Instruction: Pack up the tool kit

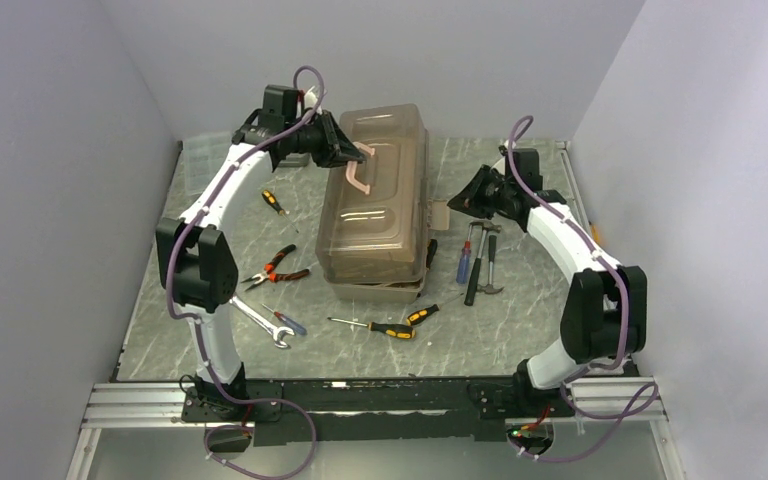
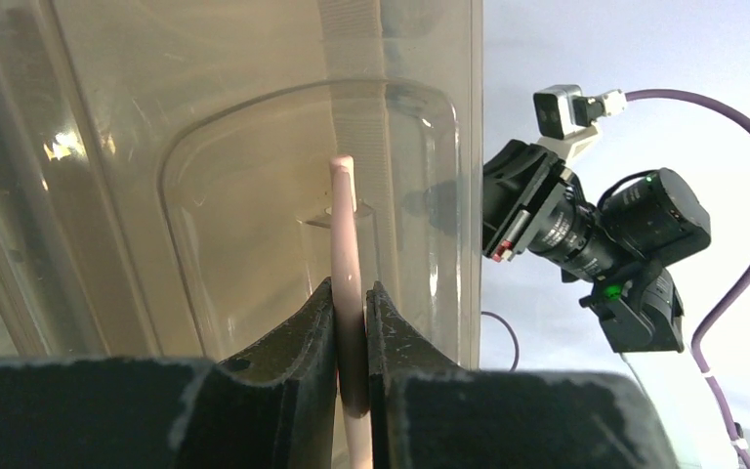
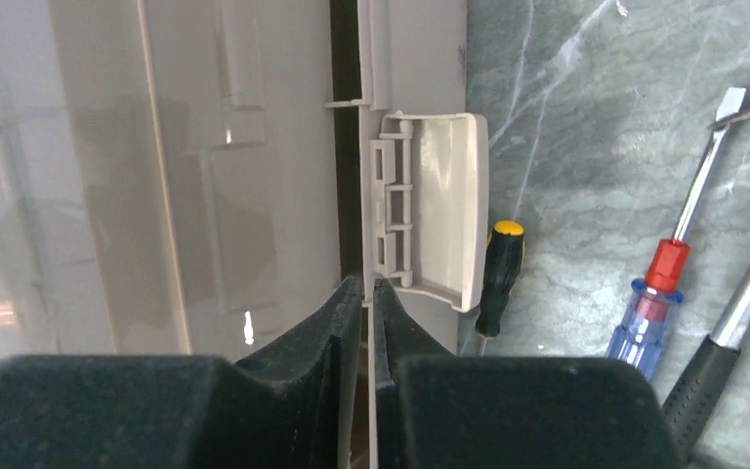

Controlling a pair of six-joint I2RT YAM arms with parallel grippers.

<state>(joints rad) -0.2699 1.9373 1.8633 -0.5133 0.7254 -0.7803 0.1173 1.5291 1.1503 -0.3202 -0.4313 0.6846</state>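
Pinching the pink handle [image 2: 343, 215], the left hand [image 2: 353, 289] hides part of it.

White arms [image 1: 225, 185], black joints [image 1: 200, 265], purple cables [image 2: 664, 95].

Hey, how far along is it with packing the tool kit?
Nothing looks packed yet. The pliers, wrench, screwdrivers and hammers all lie on the table around the toolbox. In hand: the left hand is clamped on the pink handle, and the right hand is shut and empty beside the flipped-open latch. Left: open it, load every tool, close up.
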